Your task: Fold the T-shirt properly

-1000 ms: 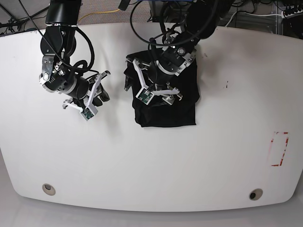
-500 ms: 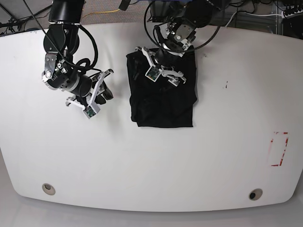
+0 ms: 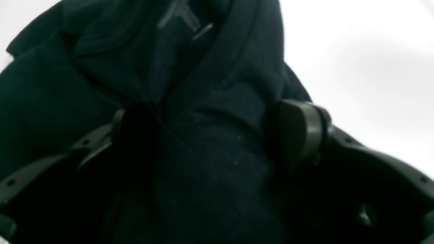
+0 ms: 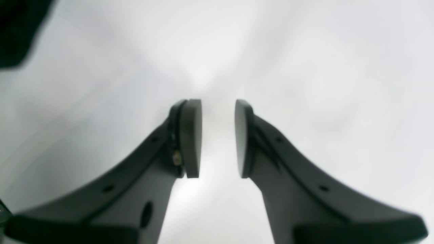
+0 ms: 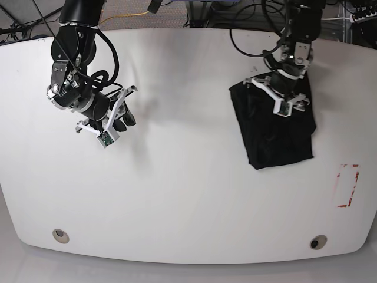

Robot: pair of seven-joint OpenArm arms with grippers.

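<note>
Shirt: the black tee [image 5: 274,147] is on the robot's left part of the counter [image 5: 177,206], bunched into a compact, roughly rectangular bundle, creases and layers on top.
Left pincer: here it is, fingers spread wide, down on the cloth [image 3: 217,135]; fabric swells up between them, but I see no pinch.
Right pincer: away from the shirt over bare white, its tips [image 4: 218,139] slightly parted, nothing between them.
Step in hand: I judge this as sliding the bundle into place by pressing, not lifting.
Doing it well: I'd keep the pressure light and even, go slowly, and let both fingers bear on it so the layers travel together. Too hard and the top layer could ruck up; too light and I'd skate over it.
Counter: white, smooth, rounded near corners, a round fitting [image 5: 60,236] by one and another [image 5: 318,242] opposite, red marks [image 5: 348,186] near the left side.
Room: grey floor [image 5: 10,259] in front, cables behind, a yellow one [image 5: 126,16] among them.
</note>
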